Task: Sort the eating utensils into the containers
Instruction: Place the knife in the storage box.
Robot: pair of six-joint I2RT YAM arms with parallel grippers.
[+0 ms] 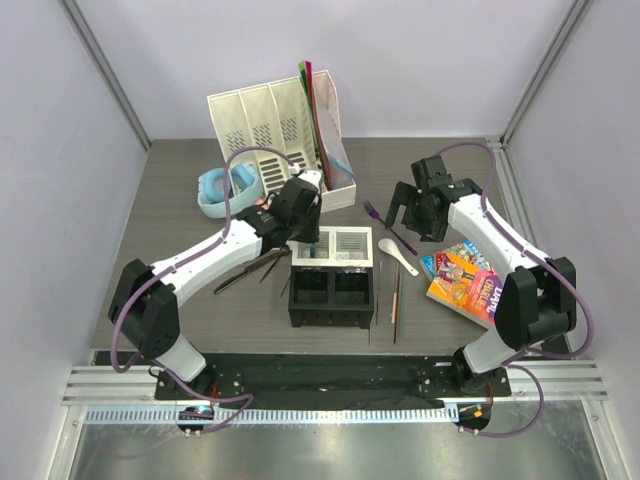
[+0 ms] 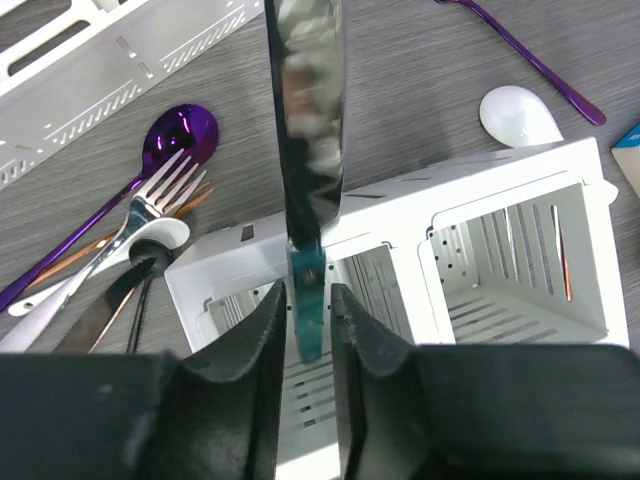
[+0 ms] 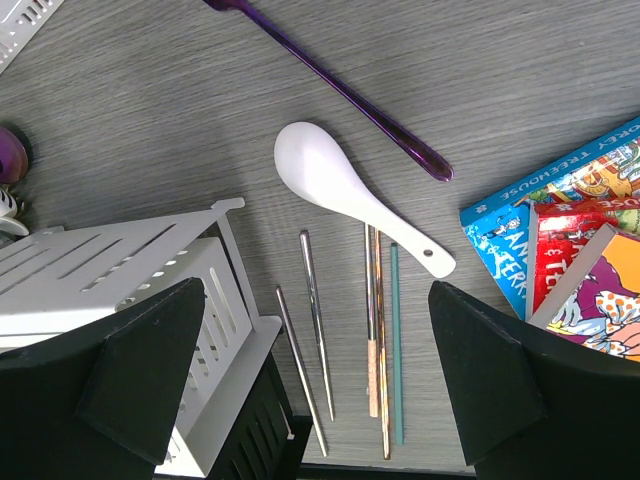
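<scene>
Clamping knife [image 2: 305, 120] in left gripper [image 2: 308, 300] above white caddy [image 2: 500, 170] cell. Lower straight in clear of divider, then release. Leave right gripper [image 3: 320, 370] parted over spoon [image 3: 330, 185].

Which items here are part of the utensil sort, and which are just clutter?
Job: four-cell caddy; shiny utensil in the left jaws; white soup spoon; purple fork; chopsticks; purple spoon; metal fork.
Clutter: book; blue headphones; white file organiser.
</scene>
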